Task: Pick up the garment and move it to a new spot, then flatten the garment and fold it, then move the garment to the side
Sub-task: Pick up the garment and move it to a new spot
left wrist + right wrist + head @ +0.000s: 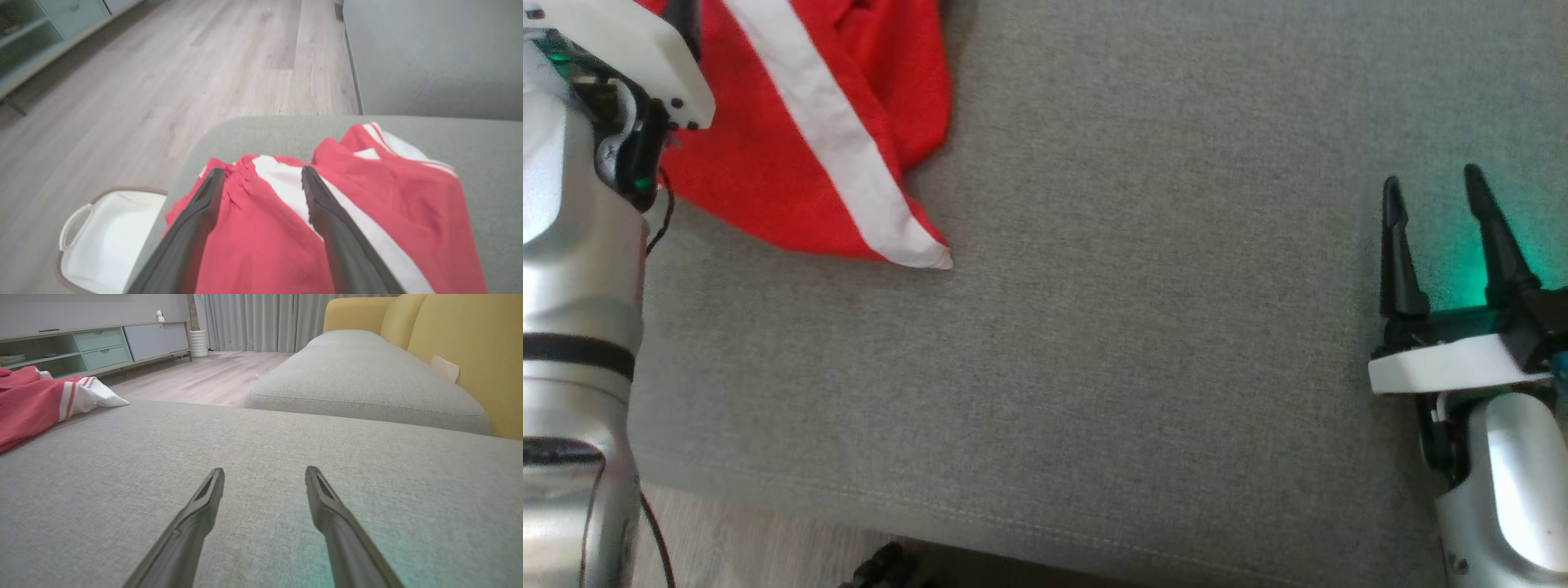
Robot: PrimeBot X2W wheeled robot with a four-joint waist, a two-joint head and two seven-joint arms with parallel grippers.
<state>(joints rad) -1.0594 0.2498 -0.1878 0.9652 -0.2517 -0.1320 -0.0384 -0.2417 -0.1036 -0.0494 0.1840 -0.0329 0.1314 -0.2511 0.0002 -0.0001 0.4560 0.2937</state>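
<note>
A red garment with white stripes (800, 139) lies crumpled at the upper left of the grey cushion (1135, 327) in the head view. In the left wrist view the garment (265, 237) spreads under my left gripper (261, 175), whose two dark fingers stand open over its gathered waistband with nothing between them. My right gripper (1433, 192) rests open at the right side of the cushion, far from the cloth. The right wrist view has the garment (41, 400) at the far left, and my right gripper (264, 475) hovers open just above bare fabric.
A white laundry basket (106, 241) sits on the wood floor (163, 81) beside the cushion's edge. A yellow sofa back (461, 347) and a second grey seat (359, 379) lie beyond. A low cabinet (102, 347) lines the wall.
</note>
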